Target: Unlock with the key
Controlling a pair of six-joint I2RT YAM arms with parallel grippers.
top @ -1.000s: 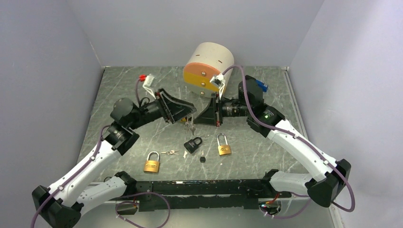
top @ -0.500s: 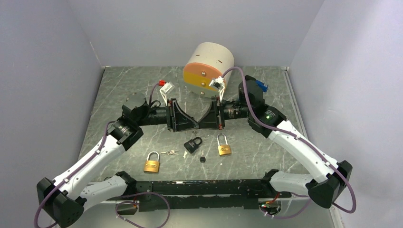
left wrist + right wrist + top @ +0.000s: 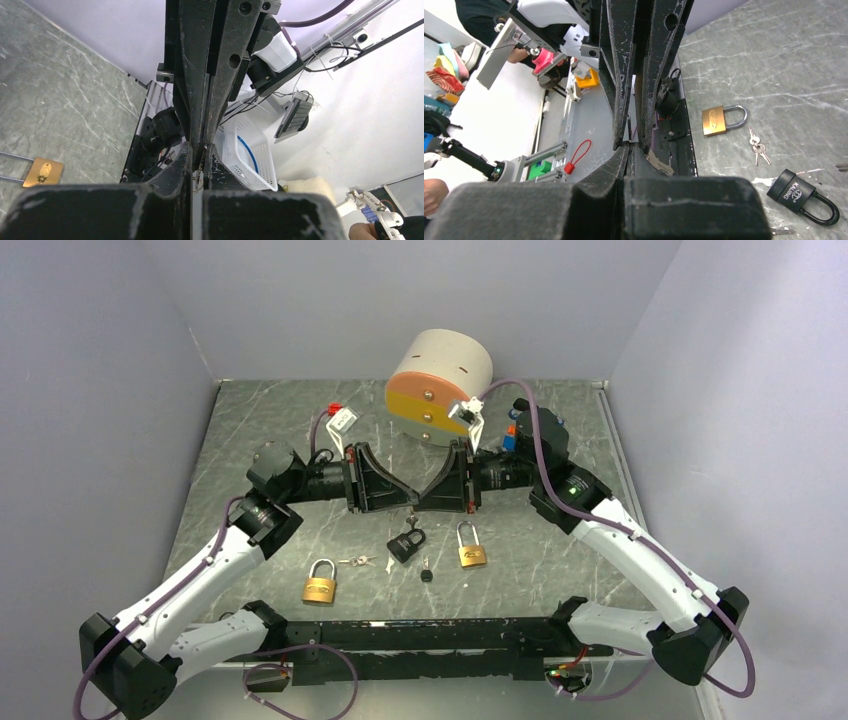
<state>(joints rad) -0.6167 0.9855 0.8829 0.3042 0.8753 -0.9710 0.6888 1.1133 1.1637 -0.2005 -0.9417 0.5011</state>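
My two grippers meet tip to tip over the middle of the table. The left gripper [image 3: 407,502] and the right gripper [image 3: 421,502] are both shut on a small key [image 3: 411,523], part of which dangles below them. In the left wrist view a thin metal piece [image 3: 199,175] sits pinched between my shut fingers [image 3: 183,165]. Directly under the key lies a black padlock [image 3: 405,543] [image 3: 798,194]. One brass padlock [image 3: 320,585] [image 3: 716,120] lies to the left and another brass padlock [image 3: 471,552] to the right.
A bunch of loose keys [image 3: 358,561] [image 3: 758,147] and a black-headed key [image 3: 427,575] lie between the padlocks. A beige cylinder with an orange and yellow face [image 3: 440,385] stands behind the grippers. Grey walls close in the left, back and right.
The left arm moved its gripper slightly toward the front and shut its jaws on the key. The right gripper stayed shut and barely shifted.
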